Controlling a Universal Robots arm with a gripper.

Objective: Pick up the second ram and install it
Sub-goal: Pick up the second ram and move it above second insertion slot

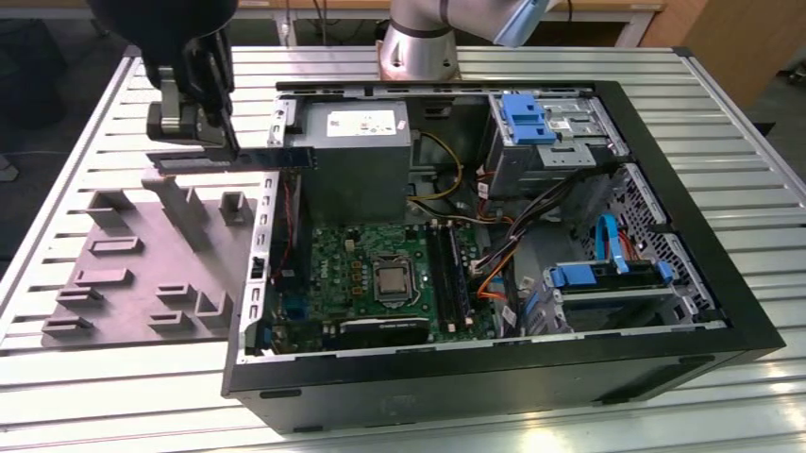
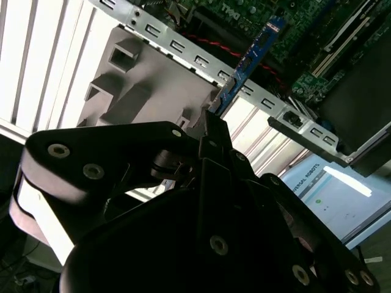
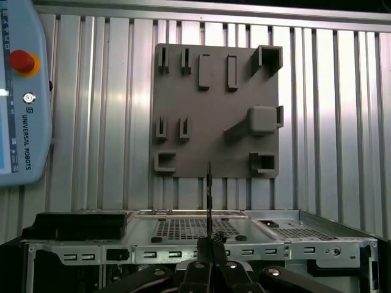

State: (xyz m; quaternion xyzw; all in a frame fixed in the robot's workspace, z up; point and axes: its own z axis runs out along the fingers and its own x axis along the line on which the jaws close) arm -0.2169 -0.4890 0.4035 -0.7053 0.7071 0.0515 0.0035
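On the slatted aluminium table [image 1: 89, 142], between the grey fixture plate [image 1: 139, 236] with its blocks and the open computer case [image 1: 504, 373], the gripper [image 1: 208, 142] is clenched on the second ram [image 1: 271, 159], held level in the air beside the case wall.

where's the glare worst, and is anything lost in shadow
Second wrist view: the slatted table burns out to white, while the gripper holding the second ram is nearly black. Exterior view: the slats shine brightly, the computer case goes dark along its near wall. First wrist view: evenly lit, soft shadows beside blocks on the grey fixture plate.
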